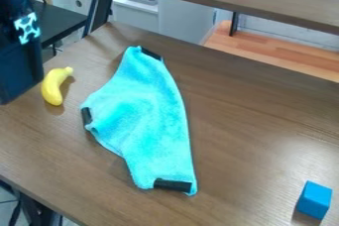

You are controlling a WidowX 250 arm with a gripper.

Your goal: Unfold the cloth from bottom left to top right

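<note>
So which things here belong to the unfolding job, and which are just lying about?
Part of the job:
- turquoise cloth, with black patches on its edges
- black robot arm

Just lying about:
- yellow banana
- blue block

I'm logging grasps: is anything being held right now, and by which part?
Nothing visible is held: the turquoise fabric cloth, curved yellow banana and blue rectangular block all rest untouched on the brown wooden table.
</note>
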